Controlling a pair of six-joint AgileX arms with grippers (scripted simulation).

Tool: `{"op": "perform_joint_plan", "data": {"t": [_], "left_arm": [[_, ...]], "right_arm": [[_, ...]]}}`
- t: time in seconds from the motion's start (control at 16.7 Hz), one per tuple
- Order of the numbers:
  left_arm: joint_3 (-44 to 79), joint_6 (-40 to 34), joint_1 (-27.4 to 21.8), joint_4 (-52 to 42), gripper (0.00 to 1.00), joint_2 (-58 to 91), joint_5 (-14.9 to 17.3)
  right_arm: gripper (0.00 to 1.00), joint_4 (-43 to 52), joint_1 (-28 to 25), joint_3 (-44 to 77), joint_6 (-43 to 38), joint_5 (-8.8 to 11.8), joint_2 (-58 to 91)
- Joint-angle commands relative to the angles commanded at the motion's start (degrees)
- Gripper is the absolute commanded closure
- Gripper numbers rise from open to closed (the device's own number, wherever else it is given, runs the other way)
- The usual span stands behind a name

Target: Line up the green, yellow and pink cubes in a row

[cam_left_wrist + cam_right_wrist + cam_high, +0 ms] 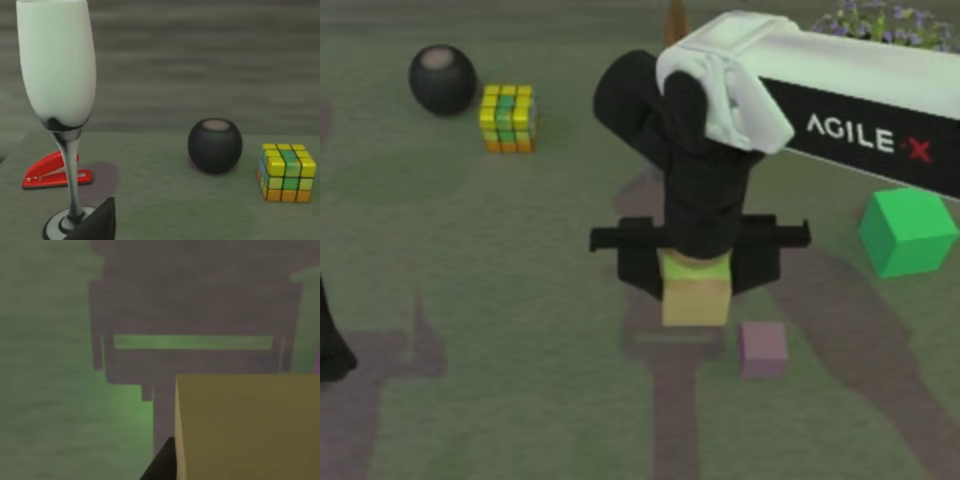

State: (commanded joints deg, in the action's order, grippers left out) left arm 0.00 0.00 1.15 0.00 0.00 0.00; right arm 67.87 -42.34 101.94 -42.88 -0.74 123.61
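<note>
R end effector [697, 285] grips matte pale yellow cube [696, 291], plain-faced.

Table [520, 300]: dull mottled green with mauve-grey shadow patches. Yellow cube [696, 298]: pale yellow, plain. Pink cube [763, 348]: dull mauve-pink, plain. Green cube [908, 231], right side: bright green, plain. Puzzle cube [508, 118], far left: gridded yellow, green and orange tiles with dark lines. Ball [442, 79]: black with a pale top spot. Stapler [55, 171]: red. Glass [57, 65]: white. Right arm [860, 95]: white shell, black panel with white lettering.
</note>
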Motion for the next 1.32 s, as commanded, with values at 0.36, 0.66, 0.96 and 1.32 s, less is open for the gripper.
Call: {"op": "perform_joint_plan", "data": {"t": [0.36, 0.66, 0.96, 1.32], "left_arm": [[0.0, 0.0, 0.0, 0.0, 0.0, 0.0, 0.0], [0.0, 0.0, 0.0, 0.0, 0.0, 0.0, 0.0], [0.0, 0.0, 0.0, 0.0, 0.0, 0.0, 0.0], [0.0, 0.0, 0.0, 0.0, 0.0, 0.0, 0.0]], "right_arm": [[1.0, -11.7, -0.2, -8.0, -0.2, -0.1, 3.0], [1.0, -12.8, -0.3, -9.0, -0.2, -0.1, 3.5], [0.62, -12.8, -0.3, -9.0, -0.2, -0.1, 3.5], [0.17, -12.8, -0.3, -9.0, -0.2, -0.1, 3.5]]}}
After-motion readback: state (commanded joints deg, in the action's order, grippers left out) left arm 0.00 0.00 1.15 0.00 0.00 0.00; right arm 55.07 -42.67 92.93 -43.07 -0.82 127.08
